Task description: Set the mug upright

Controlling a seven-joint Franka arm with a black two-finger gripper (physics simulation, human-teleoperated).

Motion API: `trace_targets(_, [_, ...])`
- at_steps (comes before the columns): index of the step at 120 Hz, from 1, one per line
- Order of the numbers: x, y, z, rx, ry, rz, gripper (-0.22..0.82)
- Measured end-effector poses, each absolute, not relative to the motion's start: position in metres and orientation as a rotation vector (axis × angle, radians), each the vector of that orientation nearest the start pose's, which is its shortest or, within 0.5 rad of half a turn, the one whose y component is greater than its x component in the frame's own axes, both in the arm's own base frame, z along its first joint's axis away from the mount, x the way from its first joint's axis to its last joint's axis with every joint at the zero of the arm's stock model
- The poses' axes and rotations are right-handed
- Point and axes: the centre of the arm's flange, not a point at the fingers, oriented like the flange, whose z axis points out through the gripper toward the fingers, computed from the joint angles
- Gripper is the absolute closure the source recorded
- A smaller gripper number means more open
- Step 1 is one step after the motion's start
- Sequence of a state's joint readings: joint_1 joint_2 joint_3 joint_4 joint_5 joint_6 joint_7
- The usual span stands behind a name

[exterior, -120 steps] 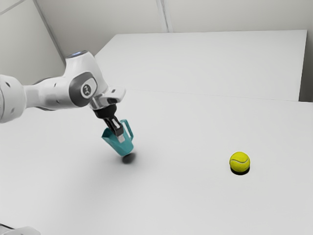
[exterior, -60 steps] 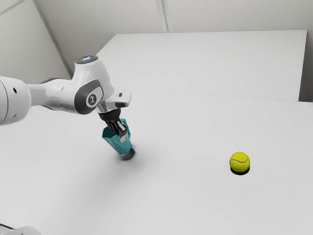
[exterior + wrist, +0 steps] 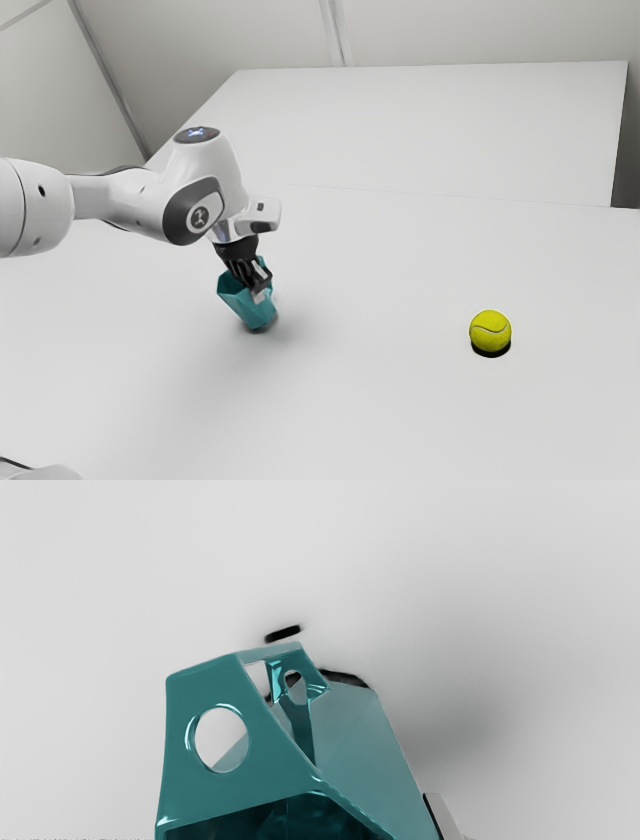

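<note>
Mug [image 3: 250,309] lower; white table [image 3: 400,410], pale wall [image 3: 480,30].

A yellow tennis ball [image 3: 490,331] on the white table [image 3: 400,400], toward the exterior view's right.

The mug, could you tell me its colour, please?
The mug is teal, clearest in the wrist view.

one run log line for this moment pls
black two-finger gripper: shut on teal faceted mug | mug: tilted, not upright | yellow tennis ball: on white table
</note>
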State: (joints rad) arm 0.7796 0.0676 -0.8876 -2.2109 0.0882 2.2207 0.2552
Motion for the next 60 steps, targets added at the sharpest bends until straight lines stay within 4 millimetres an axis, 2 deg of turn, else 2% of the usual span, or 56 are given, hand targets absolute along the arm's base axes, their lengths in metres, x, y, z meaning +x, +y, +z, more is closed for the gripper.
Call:
trace_targets(10, [0.528, -0.051, 0.356, -3.062, 0.627, 0.055, 0.74])
trace_targets(32, [0.526, -0.053, 0.354, -3.067, 0.601, 0.062, 0.48])
trace_targets(60, [0.524, -0.063, 0.395, -2.980, 0.579, -0.035, 0.32])
